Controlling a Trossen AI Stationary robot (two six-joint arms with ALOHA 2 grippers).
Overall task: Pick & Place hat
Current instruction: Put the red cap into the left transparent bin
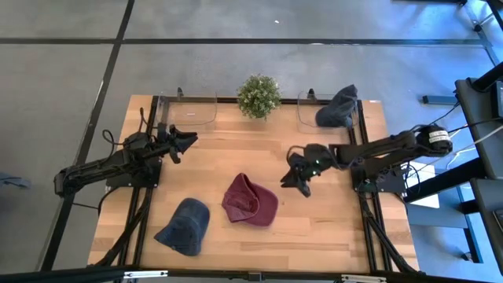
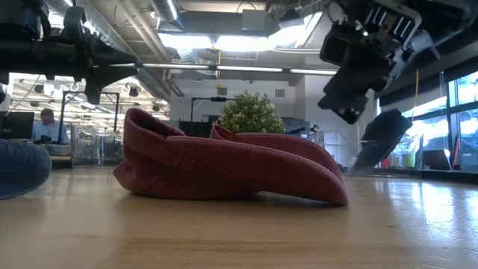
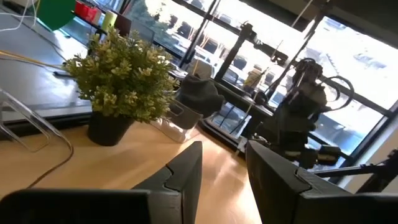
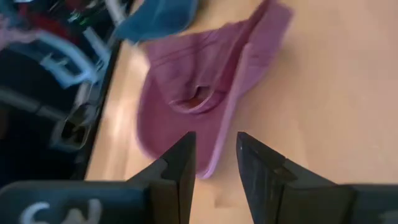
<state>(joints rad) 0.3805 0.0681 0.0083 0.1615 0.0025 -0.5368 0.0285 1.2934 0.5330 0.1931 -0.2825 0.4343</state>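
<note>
A maroon cap (image 1: 250, 200) lies flat on the table's middle, brim toward the right; it also shows in the low view (image 2: 224, 166) and in the right wrist view (image 4: 205, 99). My right gripper (image 1: 299, 183) (image 4: 214, 163) hovers open just right of the cap, above the table, touching nothing. My left gripper (image 1: 187, 139) (image 3: 222, 168) waits open at the table's far left. A blue cap (image 1: 185, 226) lies near the near-left corner. A dark cap (image 1: 338, 107) sits in the far-right clear bin.
A small potted plant (image 1: 258, 96) stands at the table's far edge between two clear bins, one on the left (image 1: 189, 108) and one on the right (image 1: 308, 110). Bare wood stretches along the near right of the table (image 1: 338, 228).
</note>
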